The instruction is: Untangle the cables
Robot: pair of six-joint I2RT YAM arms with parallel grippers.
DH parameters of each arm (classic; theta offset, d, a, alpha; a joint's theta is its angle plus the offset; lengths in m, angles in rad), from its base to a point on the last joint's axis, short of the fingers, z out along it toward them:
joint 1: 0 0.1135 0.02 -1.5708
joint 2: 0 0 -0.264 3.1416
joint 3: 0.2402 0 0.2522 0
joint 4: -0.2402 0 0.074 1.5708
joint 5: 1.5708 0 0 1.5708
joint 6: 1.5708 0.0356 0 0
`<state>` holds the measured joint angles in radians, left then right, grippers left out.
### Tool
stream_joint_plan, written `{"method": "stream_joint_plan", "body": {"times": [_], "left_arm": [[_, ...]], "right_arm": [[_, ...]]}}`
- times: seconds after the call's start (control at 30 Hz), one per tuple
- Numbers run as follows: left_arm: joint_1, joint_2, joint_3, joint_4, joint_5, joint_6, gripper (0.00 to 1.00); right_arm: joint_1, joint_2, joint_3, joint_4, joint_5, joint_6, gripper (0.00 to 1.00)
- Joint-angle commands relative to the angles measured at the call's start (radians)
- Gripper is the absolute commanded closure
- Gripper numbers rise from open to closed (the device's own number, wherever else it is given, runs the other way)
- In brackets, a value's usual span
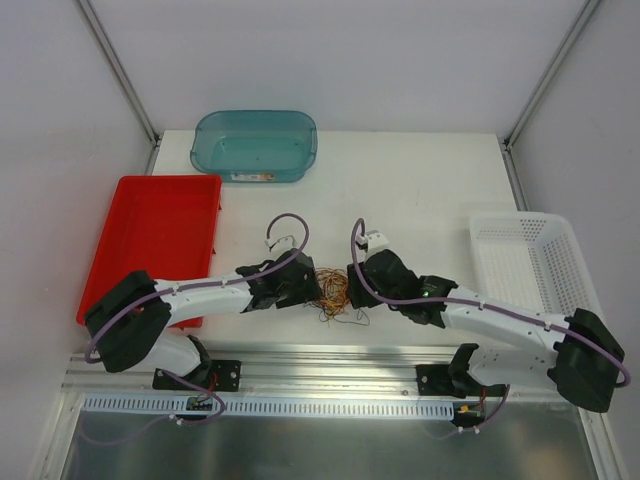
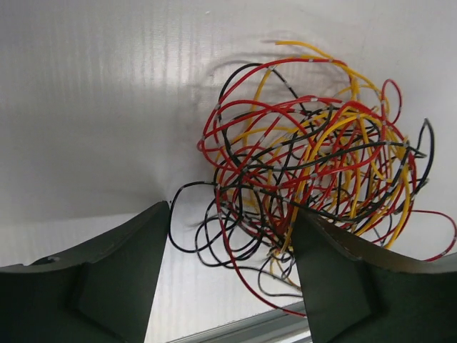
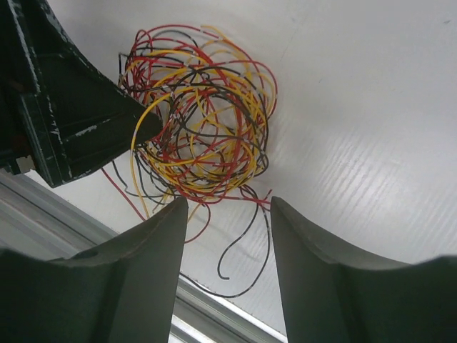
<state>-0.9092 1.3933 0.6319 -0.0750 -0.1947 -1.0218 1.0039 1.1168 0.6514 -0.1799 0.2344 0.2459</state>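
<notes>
Top external half-hides the cables (image 1: 335,297) between left hand (image 1: 316,284) and right hand (image 1: 352,277) (both agape).

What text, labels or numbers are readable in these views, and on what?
No text can be read in any view.
Label strip on the front wall of the teal bin: has print, but it is too small and blurred to read.
Red tray, white basket, cables: no print visible.
</notes>
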Motion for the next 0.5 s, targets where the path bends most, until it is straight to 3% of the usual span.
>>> {"method": "stream_joint_plan", "body": {"times": [0.0, 0.17, 0.2, 0.33, 0.43, 0.47], "left_arm": [[-0.023, 0.029, 0.034, 0.037, -0.031, -0.018, 0.35], [-0.039, 0.070, 0.041, 0.049, -0.028, -0.017, 0.53], [-0.042, 0.075, 0.040, 0.050, -0.029, -0.014, 0.63], [-0.048, 0.067, 0.031, 0.052, -0.032, -0.011, 0.87], [-0.049, 0.041, 0.014, 0.052, -0.040, -0.006, 1.00], [-0.049, 0.033, 0.011, 0.052, -0.045, -0.004, 1.00]], "right_arm": [[-0.002, 0.044, 0.024, 0.091, -0.063, -0.011, 0.47], [-0.001, 0.118, 0.020, 0.132, -0.086, -0.025, 0.52], [-0.001, 0.124, 0.021, 0.131, -0.084, -0.026, 0.53], [-0.001, 0.135, 0.021, 0.129, -0.067, -0.030, 0.59], [-0.002, 0.138, 0.014, 0.125, -0.052, -0.031, 0.61], [-0.001, 0.141, 0.013, 0.126, -0.052, -0.030, 0.61]]}}
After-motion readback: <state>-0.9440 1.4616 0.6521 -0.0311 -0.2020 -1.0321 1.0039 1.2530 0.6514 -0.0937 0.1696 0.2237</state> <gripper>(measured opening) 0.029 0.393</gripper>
